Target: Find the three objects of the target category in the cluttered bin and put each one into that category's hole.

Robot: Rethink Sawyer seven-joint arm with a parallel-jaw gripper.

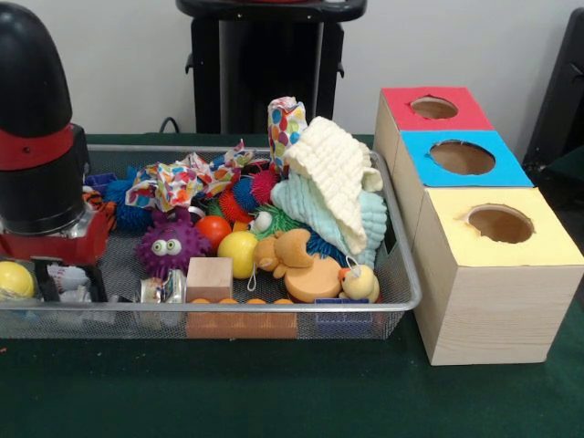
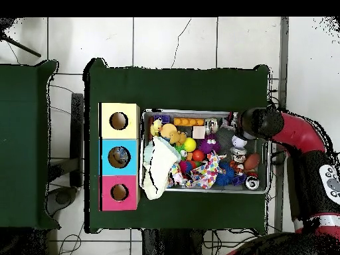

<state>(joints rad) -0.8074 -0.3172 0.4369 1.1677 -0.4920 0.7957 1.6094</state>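
A wire mesh bin [image 1: 408, 290] holds a heap of toys. My gripper [image 1: 68, 287] is low in its left front corner, beside a yellow ball [image 1: 14, 278]. It looks open, with a small white toy [image 1: 69, 274] between its fingers [image 1: 44, 285]. In the overhead view the gripper [image 2: 240, 133] is at the bin's [image 2: 268, 159] right end. Three wooden boxes with round holes stand beside the bin: red top [image 1: 433, 108], blue top [image 1: 463, 157], yellow top [image 1: 500, 224].
The bin also holds a purple spiky ball with eyes [image 1: 169, 246], a yellow ball [image 1: 237, 254], a wooden block [image 1: 209, 278], an orange duck toy [image 1: 292, 260], a small yellow duck [image 1: 360, 283] and a confetti cloth [image 1: 173, 182]. A cream cloth [image 1: 338, 173] is piled high at the right.
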